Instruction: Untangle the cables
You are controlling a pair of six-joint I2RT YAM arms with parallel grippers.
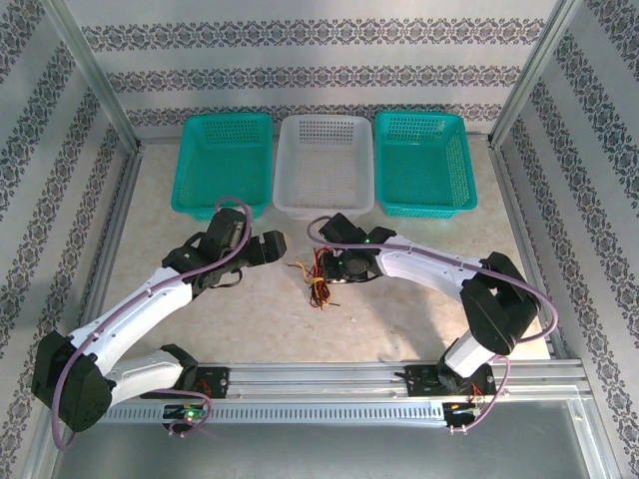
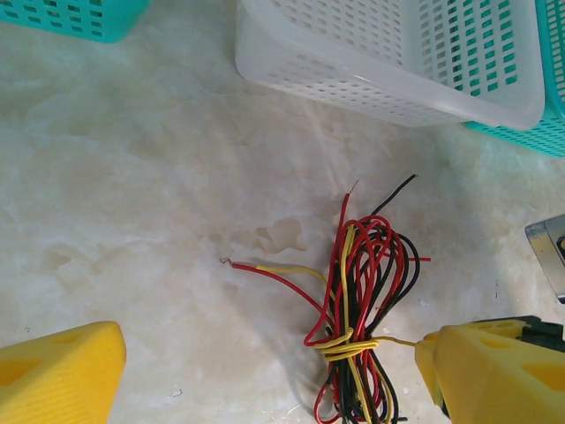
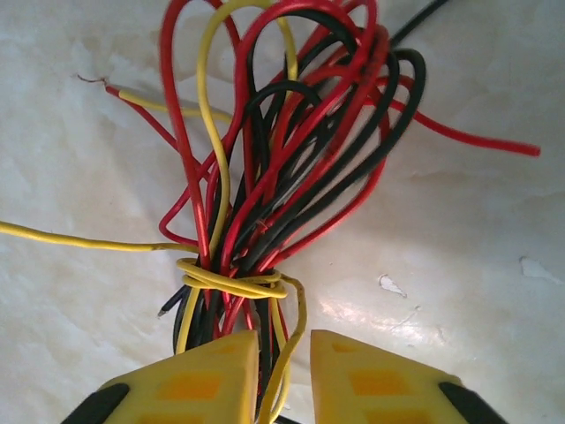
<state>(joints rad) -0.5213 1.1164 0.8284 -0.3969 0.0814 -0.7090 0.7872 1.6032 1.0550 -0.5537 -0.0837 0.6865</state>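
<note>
The cables [image 1: 318, 279] lie in one bundle of red, yellow and black strands at mid table, tied round the middle by a yellow strand [image 3: 231, 283]. In the right wrist view the cables [image 3: 282, 159] fan out in loops ahead of my right gripper [image 3: 284, 353]. Its yellow fingers are drawn close with the bundle's lower strands between them. In the left wrist view the cables [image 2: 366, 291] lie just left of the right-hand finger [image 2: 477, 371]. My left gripper [image 2: 272, 362] stands wide open with bare table between its fingers. From above, the left gripper [image 1: 275, 247] is left of the bundle and the right gripper [image 1: 334, 267] is over it.
Three baskets stand in a row at the back: a teal one [image 1: 222, 160], a white one [image 1: 324, 165] and another teal one [image 1: 424, 160]. The white basket [image 2: 388, 53] is a short way beyond the bundle. Metal rails frame the table.
</note>
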